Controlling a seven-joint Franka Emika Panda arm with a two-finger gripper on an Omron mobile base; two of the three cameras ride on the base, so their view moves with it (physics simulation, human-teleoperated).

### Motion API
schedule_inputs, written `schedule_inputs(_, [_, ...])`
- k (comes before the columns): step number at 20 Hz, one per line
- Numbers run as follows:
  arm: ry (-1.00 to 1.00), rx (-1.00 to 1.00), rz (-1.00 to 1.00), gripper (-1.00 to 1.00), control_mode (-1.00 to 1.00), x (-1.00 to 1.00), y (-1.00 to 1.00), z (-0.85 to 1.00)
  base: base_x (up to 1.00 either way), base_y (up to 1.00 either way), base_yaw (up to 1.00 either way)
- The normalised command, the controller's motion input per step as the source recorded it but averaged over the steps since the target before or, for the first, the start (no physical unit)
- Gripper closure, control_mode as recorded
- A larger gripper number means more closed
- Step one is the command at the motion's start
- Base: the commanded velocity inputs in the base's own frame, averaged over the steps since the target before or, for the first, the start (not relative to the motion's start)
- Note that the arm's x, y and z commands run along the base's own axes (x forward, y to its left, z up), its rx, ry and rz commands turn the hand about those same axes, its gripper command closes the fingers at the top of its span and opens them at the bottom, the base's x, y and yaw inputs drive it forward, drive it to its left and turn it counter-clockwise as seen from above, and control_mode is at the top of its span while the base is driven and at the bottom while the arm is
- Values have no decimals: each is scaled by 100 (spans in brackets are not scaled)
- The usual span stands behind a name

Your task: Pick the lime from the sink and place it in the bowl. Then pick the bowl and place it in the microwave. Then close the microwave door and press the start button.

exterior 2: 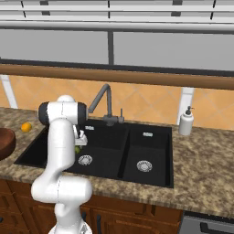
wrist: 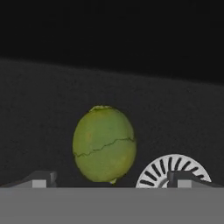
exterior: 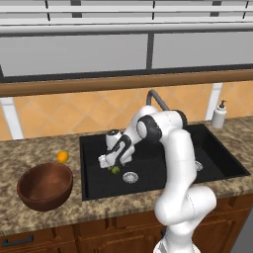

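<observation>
- Nearest the hand camera, the lime (wrist: pixel 104 145) is seen close up, yellow-green with a thin dark line across its skin.
- It is seen lying on the black floor of the sink (wrist: pixel 52 100), between the two light grey fingertips (wrist: pixel 40 178) of the gripper (wrist: pixel 111 180).
- A gap is seen on each side of the lime, so the gripper is spread wide apart and nothing is held.
- A round steel drain (wrist: pixel 174 171) is seen just beside the lime.
- From the left base view, the gripper (exterior: pixel 111 165) is seen low in the left basin of the sink (exterior: pixel 222 148), right over the lime (exterior: pixel 115 170).
- The white arm (exterior: pixel 174 163) is bent down into that basin.
- A grey faucet (exterior: pixel 156 99) is seen behind the sink.
- The brown wooden bowl (exterior: pixel 45 186) is set on the speckled bench (exterior: pixel 29 153), close beside the sink on its left side.
- A small orange fruit (exterior: pixel 62 156) is seen on the bench, just behind the bowl.
- A white soap bottle (exterior: pixel 219 114) is stood on the bench near the far right corner of the sink.
- From the right base view, a bit of the lime (exterior 2: pixel 77 149) is seen past the arm (exterior 2: pixel 61 151) in the left basin.
- The right basin is seen with its own drain (exterior 2: pixel 144 166).
</observation>
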Motion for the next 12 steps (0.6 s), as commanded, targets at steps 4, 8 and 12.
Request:
schedule_inputs(4, [5, 0, 0, -100, -100, 15, 6, -33, 0, 0, 0])
schedule_inputs(8, [0, 0, 0, -100, -100, -7, 0, -32, 0, 0, 0])
schedule_inputs(12, [0, 0, 0, -100, -100, -11, 0, -34, 0, 0, 0])
